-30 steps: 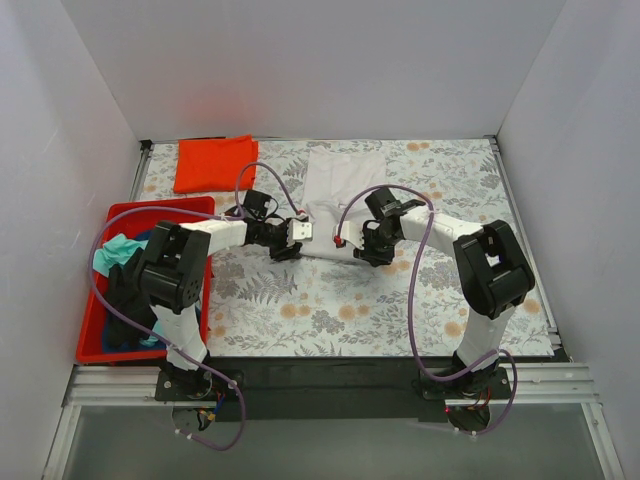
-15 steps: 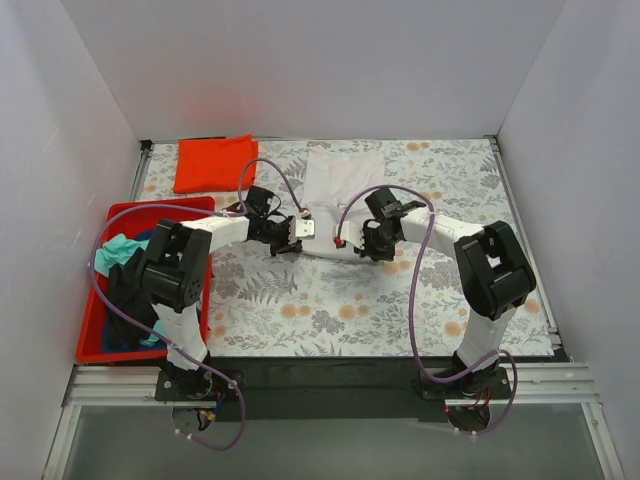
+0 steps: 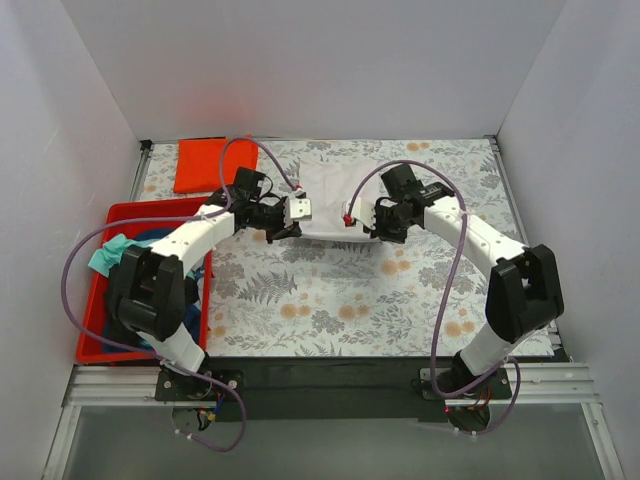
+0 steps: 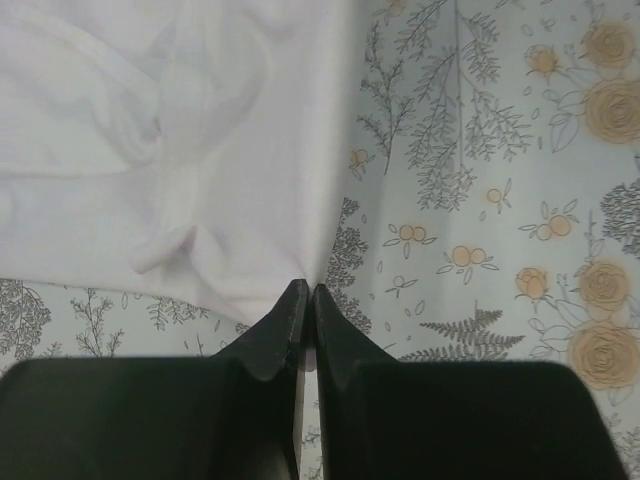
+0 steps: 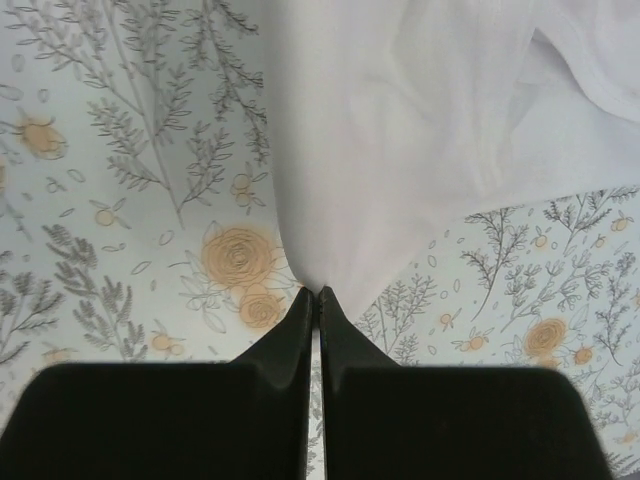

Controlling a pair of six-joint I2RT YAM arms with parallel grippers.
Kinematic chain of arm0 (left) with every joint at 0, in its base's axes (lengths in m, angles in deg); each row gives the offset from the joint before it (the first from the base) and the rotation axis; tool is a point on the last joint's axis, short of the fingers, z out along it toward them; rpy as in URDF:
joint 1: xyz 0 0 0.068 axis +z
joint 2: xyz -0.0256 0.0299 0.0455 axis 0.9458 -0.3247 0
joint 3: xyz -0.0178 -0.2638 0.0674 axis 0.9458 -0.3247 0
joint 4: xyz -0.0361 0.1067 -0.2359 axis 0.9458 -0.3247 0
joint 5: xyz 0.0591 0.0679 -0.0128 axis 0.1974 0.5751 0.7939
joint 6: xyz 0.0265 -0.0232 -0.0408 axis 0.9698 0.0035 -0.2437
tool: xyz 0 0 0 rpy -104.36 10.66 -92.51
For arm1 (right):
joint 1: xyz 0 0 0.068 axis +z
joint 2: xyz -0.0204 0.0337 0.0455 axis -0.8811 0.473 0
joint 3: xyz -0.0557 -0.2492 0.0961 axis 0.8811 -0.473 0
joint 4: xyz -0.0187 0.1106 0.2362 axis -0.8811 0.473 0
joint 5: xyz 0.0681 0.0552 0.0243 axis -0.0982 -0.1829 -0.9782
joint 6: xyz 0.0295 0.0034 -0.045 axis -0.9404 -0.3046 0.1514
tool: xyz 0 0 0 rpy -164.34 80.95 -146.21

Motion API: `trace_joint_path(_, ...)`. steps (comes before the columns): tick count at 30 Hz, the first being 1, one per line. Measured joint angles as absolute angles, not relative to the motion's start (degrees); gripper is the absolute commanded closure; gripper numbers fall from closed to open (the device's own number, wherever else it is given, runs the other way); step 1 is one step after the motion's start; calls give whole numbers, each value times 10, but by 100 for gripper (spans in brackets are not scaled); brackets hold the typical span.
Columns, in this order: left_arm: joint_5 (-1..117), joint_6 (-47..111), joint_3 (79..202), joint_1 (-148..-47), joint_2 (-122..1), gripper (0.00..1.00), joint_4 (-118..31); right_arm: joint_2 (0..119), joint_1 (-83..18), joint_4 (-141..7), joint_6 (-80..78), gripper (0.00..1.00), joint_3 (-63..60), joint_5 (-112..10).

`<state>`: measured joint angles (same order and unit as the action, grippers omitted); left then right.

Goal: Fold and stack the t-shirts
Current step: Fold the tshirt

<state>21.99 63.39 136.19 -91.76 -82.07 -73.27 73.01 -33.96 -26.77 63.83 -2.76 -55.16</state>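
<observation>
The large white t-shirt [image 3: 330,195] lies at the middle back of the floral table. My left gripper [image 3: 300,212] is shut on its near left corner; in the left wrist view the white cloth [image 4: 200,150] runs into the closed tips [image 4: 306,290]. My right gripper [image 3: 352,216] is shut on its near right corner; in the right wrist view the cloth [image 5: 400,120] is pinched at the tips [image 5: 316,292]. The near edge hangs lifted between them. The orange-red t-shirt [image 3: 208,163] lies folded square at the back left. Teal [image 3: 108,255] and black [image 3: 125,300] t-shirts lie in the bin.
A red plastic bin [image 3: 95,345] stands at the left edge of the table, beside the left arm. White walls close the table on three sides. The floral covering [image 3: 330,300] spreads in front of the white shirt.
Both grippers have moved nearly straight up with the white shirt's near edge, lifting it off the table. Both arms are stretched further out.
</observation>
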Motion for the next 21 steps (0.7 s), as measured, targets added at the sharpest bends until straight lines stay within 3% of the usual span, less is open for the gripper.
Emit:
trace_joint_path(12, 186, 610, 1299, -997, -590, 100, -923, 536, -189, -89, 596, 99, -96, -570)
trace_joint_path(21, 175, 596, 1299, -997, -555, 100, -1007, 551, -190, -29, 599, 99, -55, -571)
